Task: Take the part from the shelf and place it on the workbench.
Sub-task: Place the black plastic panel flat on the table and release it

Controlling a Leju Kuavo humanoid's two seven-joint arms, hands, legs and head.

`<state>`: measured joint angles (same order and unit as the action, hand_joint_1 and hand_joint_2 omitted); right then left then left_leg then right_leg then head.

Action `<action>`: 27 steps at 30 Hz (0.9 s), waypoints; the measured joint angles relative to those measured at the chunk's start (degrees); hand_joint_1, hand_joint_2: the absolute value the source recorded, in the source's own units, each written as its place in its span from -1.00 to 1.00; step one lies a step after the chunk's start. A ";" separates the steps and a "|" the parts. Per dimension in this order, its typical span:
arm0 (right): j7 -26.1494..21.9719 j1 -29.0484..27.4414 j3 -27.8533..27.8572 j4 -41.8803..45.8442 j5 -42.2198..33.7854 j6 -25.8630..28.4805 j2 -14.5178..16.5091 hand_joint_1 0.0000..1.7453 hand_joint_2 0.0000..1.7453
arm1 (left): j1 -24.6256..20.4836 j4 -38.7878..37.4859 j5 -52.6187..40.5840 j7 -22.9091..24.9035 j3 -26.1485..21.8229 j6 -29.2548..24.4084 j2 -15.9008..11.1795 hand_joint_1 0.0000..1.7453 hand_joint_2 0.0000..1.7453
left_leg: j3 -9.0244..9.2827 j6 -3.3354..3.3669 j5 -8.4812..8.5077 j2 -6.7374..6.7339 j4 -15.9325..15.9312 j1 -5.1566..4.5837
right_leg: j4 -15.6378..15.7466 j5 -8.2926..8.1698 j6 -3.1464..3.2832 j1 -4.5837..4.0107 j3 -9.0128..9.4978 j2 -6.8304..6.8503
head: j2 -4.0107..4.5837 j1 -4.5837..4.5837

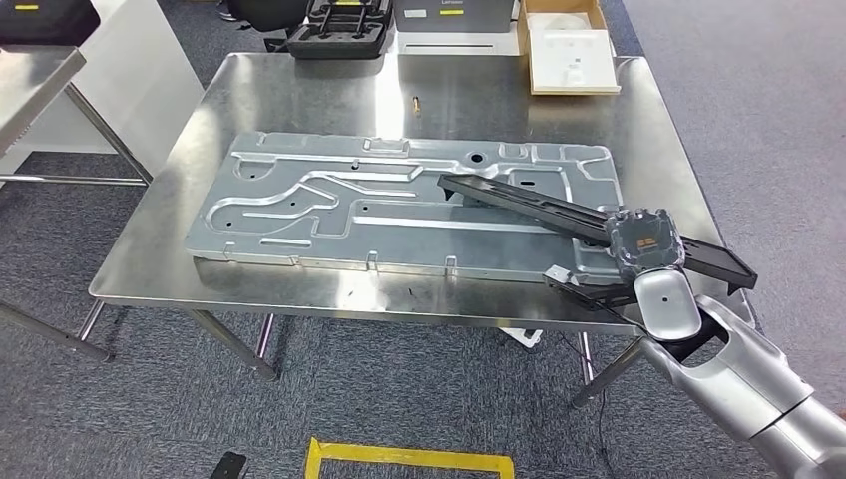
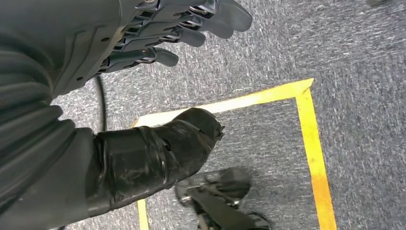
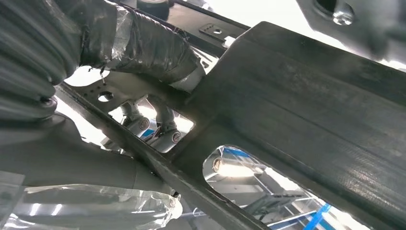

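Right robot hand (image 1: 643, 249) grips the long black flat metal bracket with cut-out windows (image 1: 544, 205) near its close end, fingers wrapped around the bar; in the right wrist view a taped thumb (image 3: 143, 48) lies across the dark bar (image 3: 306, 110), so the hold reads as a clamp from both faces. Gripping near one end leaves most of the length free to reach ahead of the robot hand, over the stainless steel desk (image 1: 299, 85).

The part's far tip sits over the large grey stamped sheet-metal panel (image 1: 399, 200), which lies flat on the desk ahead and to the left of the right robot hand. The bracket runs slanted, far end low; whether the tip touches the panel I cannot tell. Its near end sticks out past the desk edge, behind the robot hand.

Judgement: placement stage, part carried over the bench but not yet released.

Left robot hand (image 2: 158, 33) hangs over grey carpet and a yellow tape line (image 2: 311, 143), fingers loosely apart, holding nothing, likely kept clear since one hand manages the part.

Beyond the panel, far from both hands: an open cardboard box (image 1: 569, 50) and a black moulded case (image 1: 344, 25).
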<state>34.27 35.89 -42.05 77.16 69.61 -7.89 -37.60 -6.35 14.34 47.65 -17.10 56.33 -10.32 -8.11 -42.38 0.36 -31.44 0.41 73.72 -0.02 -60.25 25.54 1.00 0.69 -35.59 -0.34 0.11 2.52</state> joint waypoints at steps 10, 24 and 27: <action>3.44 -2.53 2.95 -2.89 -9.40 -4.89 -0.76 -1.00 -1.00 | 0.06 0.01 1.64 -2.21 -0.08 7.03 -0.16 -1.00 1.00 | 7.54 2.44 7.24 -0.10 -16.87 -0.53 | -2.81 2.97 -1.76 -0.34 -0.43 -0.08 | -0.01 -0.09; 5.27 -5.24 6.23 -5.52 -19.97 -8.22 -1.72 -1.00 -1.00 | -0.05 0.00 1.81 -2.24 -0.09 4.71 0.08 -1.00 -1.00 | 6.90 0.51 3.95 0.04 -12.93 -0.32 | 0.03 -0.37 -1.03 0.46 -0.09 -0.03 | 0.00 0.02; 5.59 -5.16 7.04 -5.70 -26.79 -6.83 -1.09 -1.00 -1.00 | -0.20 0.00 1.84 -2.18 -0.10 2.44 0.10 -1.00 -1.00 | 2.57 -0.23 -0.67 -0.04 -3.57 -0.06 | 0.21 -0.38 -0.45 0.35 0.13 0.24 | 0.00 0.22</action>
<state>39.86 30.73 -35.00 71.46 42.82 -14.72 -38.69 -6.54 14.34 49.48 -19.28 56.22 -7.88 -8.02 -39.81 0.13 -32.11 0.37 70.15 -0.08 -60.04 25.17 0.55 1.04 -35.47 -0.10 0.11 2.74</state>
